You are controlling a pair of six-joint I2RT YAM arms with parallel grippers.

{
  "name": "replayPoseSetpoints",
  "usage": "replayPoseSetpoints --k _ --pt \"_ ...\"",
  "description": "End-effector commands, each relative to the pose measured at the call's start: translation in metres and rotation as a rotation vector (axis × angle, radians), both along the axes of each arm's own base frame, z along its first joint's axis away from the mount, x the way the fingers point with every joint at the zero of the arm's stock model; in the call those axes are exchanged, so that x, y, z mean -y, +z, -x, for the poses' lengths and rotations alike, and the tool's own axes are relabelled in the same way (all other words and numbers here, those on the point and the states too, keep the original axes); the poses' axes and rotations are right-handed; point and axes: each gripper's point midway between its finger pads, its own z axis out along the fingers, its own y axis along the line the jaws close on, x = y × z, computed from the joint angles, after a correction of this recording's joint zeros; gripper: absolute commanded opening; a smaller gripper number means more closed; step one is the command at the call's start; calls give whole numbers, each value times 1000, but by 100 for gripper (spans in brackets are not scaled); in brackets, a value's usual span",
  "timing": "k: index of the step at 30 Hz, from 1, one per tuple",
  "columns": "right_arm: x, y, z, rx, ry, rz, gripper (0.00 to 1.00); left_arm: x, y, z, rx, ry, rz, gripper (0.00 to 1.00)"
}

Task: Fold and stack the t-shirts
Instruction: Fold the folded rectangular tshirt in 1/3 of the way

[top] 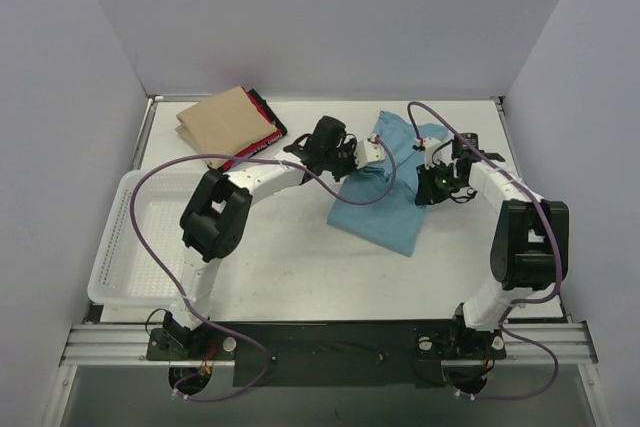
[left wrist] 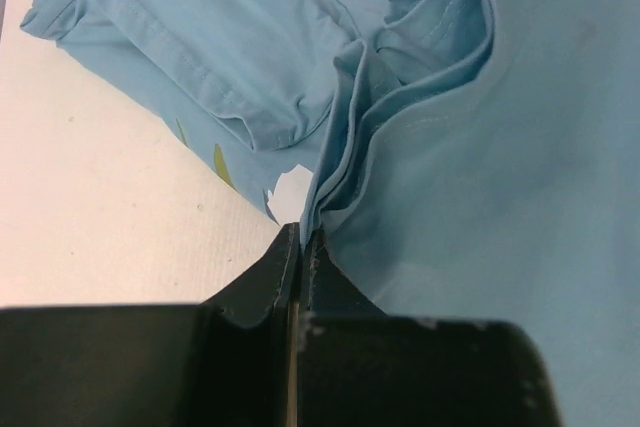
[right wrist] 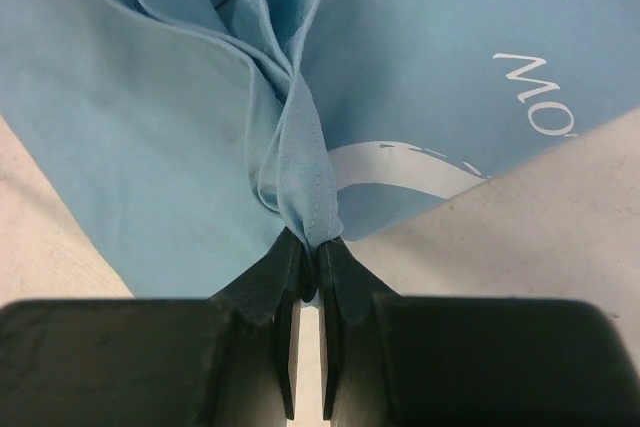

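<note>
Light blue t-shirt [top: 385,209], partly folded, lying right of centre on the worktop [top: 300,277]. From overhead I read its long axis as running from the far edge toward me, with the near end slanted a little to the left. I cannot tell which end is the collar. White print shows on the cloth in the right wrist view, and yellow-green marks in the left wrist view.

Left claw [left wrist: 300,239]: fingers pressed together on a bunched fold at the shirt's left side. Right claw [right wrist: 310,247]: fingers nearly closed, pinching a twisted hem at the shirt's right side. The two grips sit near the shirt's far half, on opposite edges.

Tan t-shirt [top: 222,122]: folded, at the far left of the worktop, resting on the red-and-black t-shirt [top: 266,125], whose edge shows along its right side.

White mesh basket [top: 108,247]: at the near left.
</note>
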Motion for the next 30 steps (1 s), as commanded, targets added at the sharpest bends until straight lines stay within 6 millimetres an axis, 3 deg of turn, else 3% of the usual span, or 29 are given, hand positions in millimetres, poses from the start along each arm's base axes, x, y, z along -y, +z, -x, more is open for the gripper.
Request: replayPoseSetpoints --k 1,3,4,5,6,7,8,10,13,15,16,18,19,20,21,22,23,24,25,26,27,29,30 --pt "6 3 -12 -8 -28 0 0 6 3 -11 66 23 36 0" --pt "10 -1 -15 -24 -54 14 0 4 -2 -10 70 18 20 0" --pt "13 -5 -18 -37 -75 30 6 3 -4 -10 79 16 10 0" --pt "18 -9 -18 -51 -97 39 21 3 -7 -10 88 15 5 0" --pt "20 -6 -24 -51 -139 33 29 2 -6 -13 104 31 1 0" --pt "26 -7 -28 -57 -170 31 35 4 1 -20 146 49 20 10" --pt "31 -1 -38 -36 -220 35 35 0 4 -28 170 89 16 34" --pt "48 12 -58 25 -305 50 38 -4 23 -50 234 174 34 53" --pt "72 39 -79 108 -420 58 39 -18 68 -83 309 273 71 57" --pt "81 51 -81 121 -451 41 38 -28 91 -94 313 293 87 57" --pt "82 51 -77 115 -449 40 38 -38 84 -91 272 282 45 57" --pt "77 53 -65 132 -407 60 37 -42 90 -75 251 172 6 52" --pt "69 54 -53 165 -334 62 37 -39 94 -50 224 56 21 47" --pt "54 53 -47 188 -265 61 38 -51 57 -23 184 -57 -65 47" --pt "37 53 -29 261 -127 51 40 -45 83 7 254 -239 -18 47" --pt "14 48 -14 285 -16 33 41 -60 44 40 173 -322 -47 47" --pt "-5 48 8 370 152 33 45 -58 65 65 252 -470 11 48" --pt "-22 45 25 399 240 19 47 -69 40 91 191 -520 -5 49" --pt "-34 38 45 438 315 5 51 -70 41 105 210 -578 5 51" --pt "-39 40 52 464 331 -6 52 -72 28 117 174 -600 -8 52" --pt "-41 27 65 437 329 -17 52 -70 22 123 169 -611 -22 52" --pt "-52 13 90 393 420 -3 52 -65 14 117 195 -568 -37 58" --pt "-47 4 95 387 457 72 52 -68 3 114 207 -536 -64 59"
